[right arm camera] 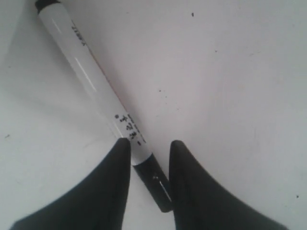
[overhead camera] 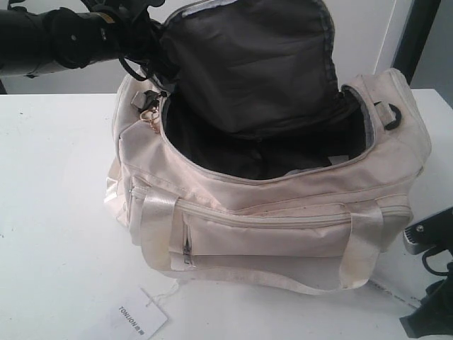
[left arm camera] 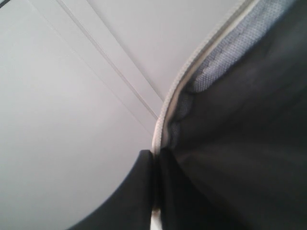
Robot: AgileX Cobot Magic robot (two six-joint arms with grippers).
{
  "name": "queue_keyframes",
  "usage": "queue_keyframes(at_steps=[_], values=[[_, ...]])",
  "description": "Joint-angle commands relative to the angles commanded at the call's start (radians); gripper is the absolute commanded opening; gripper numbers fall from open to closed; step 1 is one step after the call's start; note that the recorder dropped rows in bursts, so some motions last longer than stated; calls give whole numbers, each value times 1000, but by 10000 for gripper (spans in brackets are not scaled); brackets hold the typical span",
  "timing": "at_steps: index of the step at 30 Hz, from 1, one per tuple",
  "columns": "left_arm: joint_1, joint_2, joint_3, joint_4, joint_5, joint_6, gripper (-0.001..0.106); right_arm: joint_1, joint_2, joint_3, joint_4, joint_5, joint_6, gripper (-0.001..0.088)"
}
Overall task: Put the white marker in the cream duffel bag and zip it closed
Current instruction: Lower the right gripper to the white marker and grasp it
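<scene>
pinching the zipper edge of the raised flap (overhead camera: 248,64) with the left tool (left arm camera: 156,155), clamped tight on the cream duffel bag (overhead camera: 283,227). standing on the white desk (overhead camera: 56,212), mouth gaping, dark lining showing. lying flat on the desk outside the bag: the white marker (right arm camera: 96,84), dark end between the parted jaws of the right tool (right arm camera: 150,142), not gripped. just beside the bag's front, a paper tag (overhead camera: 138,319).

left gripper (left arm camera: 155,158) is pinching the zipper-trimmed rim of the cream duffel bag (left arm camera: 225,57) between two dark fingers (left arm camera: 134,191); the rim is curving away toward the gripper's one o'clock, dark lining (left arm camera: 254,143) spreading at three o'clock, pale panel (left arm camera: 72,96) showing behind.
</scene>
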Motion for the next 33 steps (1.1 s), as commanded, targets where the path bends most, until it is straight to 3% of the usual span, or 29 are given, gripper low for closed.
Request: queue_keyframes(at_steps=[15, 18, 25, 33], values=[[0, 0, 0, 0, 0, 0, 0, 0, 103, 0, 2, -29, -1, 270], [0, 0, 0, 0, 0, 0, 0, 0, 103, 0, 2, -25, -1, 219], [0, 0, 0, 0, 0, 0, 0, 0, 103, 0, 2, 9, -1, 0], [0, 0, 0, 0, 0, 0, 0, 0, 103, -29, 2, 86, 5, 0]])
